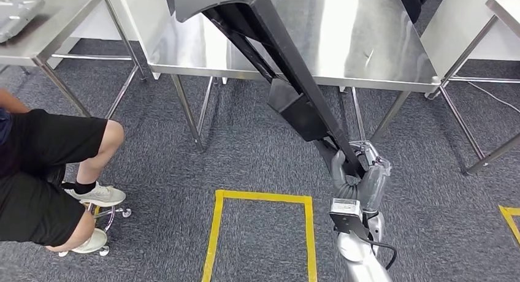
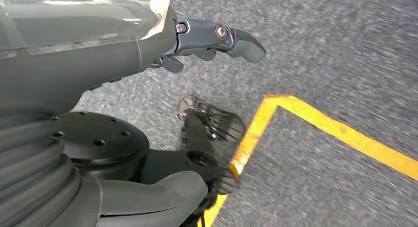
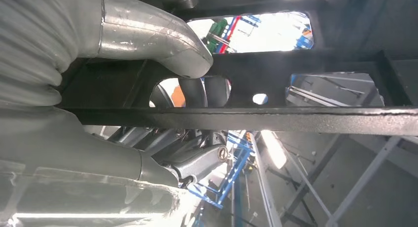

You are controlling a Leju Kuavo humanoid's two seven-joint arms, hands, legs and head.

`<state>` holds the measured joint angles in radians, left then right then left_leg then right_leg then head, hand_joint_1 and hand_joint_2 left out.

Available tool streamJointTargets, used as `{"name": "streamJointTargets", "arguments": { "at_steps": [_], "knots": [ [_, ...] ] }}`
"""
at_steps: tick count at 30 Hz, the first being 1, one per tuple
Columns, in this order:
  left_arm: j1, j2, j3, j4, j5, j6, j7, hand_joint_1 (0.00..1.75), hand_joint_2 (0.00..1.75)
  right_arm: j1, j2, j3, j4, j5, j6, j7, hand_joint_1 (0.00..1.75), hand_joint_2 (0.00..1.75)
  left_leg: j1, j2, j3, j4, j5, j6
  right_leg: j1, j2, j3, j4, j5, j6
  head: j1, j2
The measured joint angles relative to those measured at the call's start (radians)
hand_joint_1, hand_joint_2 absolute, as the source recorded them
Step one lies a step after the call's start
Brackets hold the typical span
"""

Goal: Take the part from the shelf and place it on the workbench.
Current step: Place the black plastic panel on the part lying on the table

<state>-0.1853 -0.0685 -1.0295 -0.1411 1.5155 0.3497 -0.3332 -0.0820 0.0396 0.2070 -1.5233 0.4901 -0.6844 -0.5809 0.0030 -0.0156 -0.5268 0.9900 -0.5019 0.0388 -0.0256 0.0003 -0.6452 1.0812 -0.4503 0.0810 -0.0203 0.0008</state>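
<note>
Firmly gripped in right hand (image 1: 359, 171): long black part (image 1: 270, 55), slanting up over workbench (image 1: 380, 43); left hand (image 2: 148, 44) empty, fingers loosely spread.

steel workbench (image 1: 368, 55), grey carpet (image 1: 257, 141), yellow tape (image 1: 262, 197)

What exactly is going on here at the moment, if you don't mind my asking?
The robot's right hand grips the lower end of a long black metal frame part, carrying it tilted up over a steel workbench just ahead; whether it touches the top is unclear. The left hand hangs over the grey carpet near a yellow floor marking, holding nothing. A person sits on a stool to the left.
</note>
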Motion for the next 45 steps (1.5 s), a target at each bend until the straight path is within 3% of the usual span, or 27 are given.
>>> {"name": "streamJointTargets", "arguments": {
  "at_steps": [2,6,8,10,11,12,13,15,17,20,22,23,25,27,28,30,32,34,36,40,43,45],
  "knots": [
    [-0.002,0.000,-0.002,0.000,-0.003,0.000,0.001,0.00,1.75,0.002,0.000,0.000,-0.002,0.002,0.000,0.001,1.75,1.75,-0.005,0.000,0.007,0.001,-0.017,-0.011,0.002,0.000,0.030,-0.064,0.021,-0.015,-0.001,0.000],
    [-0.005,0.001,-0.008,0.000,-0.005,0.002,0.005,0.00,1.75,0.005,0.000,-0.004,-0.010,0.008,0.000,0.003,1.75,1.75,0.002,0.004,0.005,0.028,-0.044,-0.032,-0.001,0.004,0.045,-0.067,0.005,-0.052,-0.002,0.000],
    [-0.005,0.001,-0.009,0.000,-0.006,0.002,0.005,0.00,1.75,0.006,0.001,-0.006,-0.014,0.010,0.000,0.003,1.75,1.75,0.006,0.007,-0.053,0.140,-0.090,-0.042,-0.003,0.004,0.058,-0.068,-0.005,-0.068,-0.002,0.000],
    [-0.004,0.001,-0.010,0.000,-0.006,0.002,0.006,0.00,1.75,0.009,0.002,-0.007,-0.014,0.011,0.000,0.003,1.75,1.75,0.008,0.008,-0.142,0.278,-0.132,-0.049,-0.002,0.003,0.071,-0.068,-0.017,-0.078,-0.002,0.000],
    [-0.004,0.001,-0.010,0.000,-0.006,0.002,0.006,0.00,1.75,0.011,0.002,-0.007,-0.014,0.011,0.000,0.003,1.75,1.75,0.009,0.008,-0.177,0.316,-0.132,-0.050,-0.001,0.003,0.078,-0.068,-0.023,-0.079,-0.003,0.000],
    [-0.003,0.001,-0.010,0.000,-0.005,0.002,0.006,0.00,1.75,0.013,0.002,-0.007,-0.014,0.011,0.000,0.003,1.75,1.75,0.009,0.008,-0.194,0.316,-0.111,-0.049,-0.001,0.005,0.086,-0.068,-0.030,-0.078,-0.003,0.000],
    [-0.003,0.001,-0.010,0.000,-0.005,0.002,0.006,0.00,1.75,0.015,0.002,-0.007,-0.014,0.011,0.000,0.003,1.75,1.75,0.010,0.009,-0.194,0.282,-0.071,-0.048,-0.001,0.007,0.097,-0.068,-0.038,-0.076,-0.003,0.000],
    [-0.004,0.002,-0.010,0.000,-0.005,0.002,0.006,0.00,1.75,0.016,0.002,-0.008,-0.014,0.010,0.000,0.003,1.75,1.75,0.010,0.010,-0.149,0.147,0.028,-0.042,-0.002,0.010,0.118,-0.068,-0.055,-0.069,-0.002,0.000],
    [-0.005,0.003,-0.010,0.000,-0.005,0.003,0.006,0.00,1.75,0.015,0.002,-0.009,-0.015,0.010,0.000,0.003,1.75,1.75,0.004,0.011,-0.108,0.054,0.071,-0.035,0.003,0.011,0.129,-0.069,-0.069,-0.058,-0.002,0.000],
    [-0.006,0.003,-0.012,0.000,-0.005,0.003,0.006,0.00,1.75,0.015,0.002,-0.008,-0.017,0.011,0.000,0.003,1.75,1.75,-0.003,0.009,-0.097,0.036,0.066,-0.018,0.005,0.011,0.133,-0.076,-0.077,-0.042,-0.002,0.000],
    [-0.007,0.003,-0.013,0.000,-0.006,0.002,0.006,0.00,1.75,0.013,0.002,-0.008,-0.019,0.012,0.000,0.002,1.75,1.75,-0.001,0.009,-0.082,0.023,0.063,-0.002,0.006,0.008,0.122,-0.047,-0.092,-0.034,-0.001,0.000],
    [-0.007,0.003,-0.014,0.000,-0.006,0.001,0.006,0.00,1.75,0.012,0.001,-0.008,-0.020,0.012,0.000,0.002,1.75,1.75,0.001,0.009,-0.073,0.017,0.061,0.005,0.007,0.007,0.097,-0.003,-0.107,-0.034,0.000,0.000],
    [-0.007,0.001,-0.014,0.000,-0.006,-0.003,0.009,0.00,1.75,0.014,-0.001,-0.008,-0.020,0.012,0.000,0.001,1.75,1.75,-0.001,0.009,-0.064,0.015,0.052,0.016,0.007,0.006,0.014,0.133,-0.140,-0.038,0.001,0.000],
    [-0.003,-0.003,-0.014,0.000,-0.005,-0.005,0.012,0.00,1.75,0.020,-0.005,-0.008,-0.020,0.012,0.000,0.000,1.75,1.75,-0.002,0.007,-0.055,0.015,0.043,0.019,0.006,0.006,-0.056,0.217,-0.143,-0.033,0.001,0.000],
    [-0.002,-0.005,-0.014,0.000,-0.005,-0.004,0.013,0.00,1.75,0.022,-0.007,-0.008,-0.020,0.012,0.000,0.000,1.75,1.75,-0.001,0.005,-0.048,0.015,0.037,0.018,0.006,0.006,-0.063,0.202,-0.120,-0.025,0.001,0.000],
    [0.001,-0.008,-0.014,0.000,-0.005,-0.004,0.014,0.00,1.75,0.022,-0.012,-0.008,-0.020,0.012,0.000,0.002,1.75,1.75,-0.001,0.002,-0.031,0.016,0.024,0.012,0.004,0.004,-0.026,0.076,-0.043,-0.009,0.002,0.000],
    [0.001,-0.010,-0.014,0.000,-0.005,-0.005,0.015,0.00,1.75,0.023,-0.015,-0.008,-0.021,0.013,0.000,0.006,1.75,1.75,-0.006,0.000,-0.020,0.019,0.009,0.003,0.005,0.001,0.020,-0.037,0.010,-0.012,0.001,0.000],
    [0.000,-0.011,-0.014,0.000,-0.005,-0.006,0.017,0.00,1.75,0.024,-0.017,-0.008,-0.022,0.015,0.000,0.010,1.75,1.75,-0.010,0.000,-0.015,0.019,-0.001,-0.006,0.010,0.001,0.034,-0.063,0.016,-0.029,0.000,0.000],
    [0.000,-0.011,-0.015,0.000,-0.007,-0.006,0.018,0.00,1.75,0.025,-0.019,-0.009,-0.026,0.016,0.000,0.013,1.75,1.75,-0.009,0.001,-0.009,0.013,-0.001,-0.010,0.010,0.002,0.039,-0.065,0.015,-0.040,0.000,0.000],
    [-0.002,-0.012,-0.017,0.000,-0.013,-0.005,0.019,0.00,1.75,0.026,-0.020,-0.010,-0.031,0.016,0.000,0.015,1.75,1.75,-0.009,0.002,0.003,0.007,-0.005,0.025,0.008,0.006,0.048,-0.069,0.012,-0.048,-0.004,0.000],
    [-0.002,-0.011,-0.017,0.000,-0.014,-0.009,0.023,0.00,1.75,0.028,-0.021,-0.010,-0.031,0.016,0.000,0.015,1.75,1.75,-0.008,0.004,0.005,0.003,-0.006,0.025,0.012,0.007,0.049,-0.069,0.009,-0.053,-0.004,0.000],
    [-0.002,-0.011,-0.018,0.000,-0.015,-0.012,0.025,0.00,1.75,0.029,-0.022,-0.010,-0.031,0.016,0.000,0.016,1.75,1.75,-0.007,0.005,0.005,0.001,-0.007,0.018,0.014,0.007,0.048,-0.069,0.008,-0.054,-0.004,0.000]
  ]
}}
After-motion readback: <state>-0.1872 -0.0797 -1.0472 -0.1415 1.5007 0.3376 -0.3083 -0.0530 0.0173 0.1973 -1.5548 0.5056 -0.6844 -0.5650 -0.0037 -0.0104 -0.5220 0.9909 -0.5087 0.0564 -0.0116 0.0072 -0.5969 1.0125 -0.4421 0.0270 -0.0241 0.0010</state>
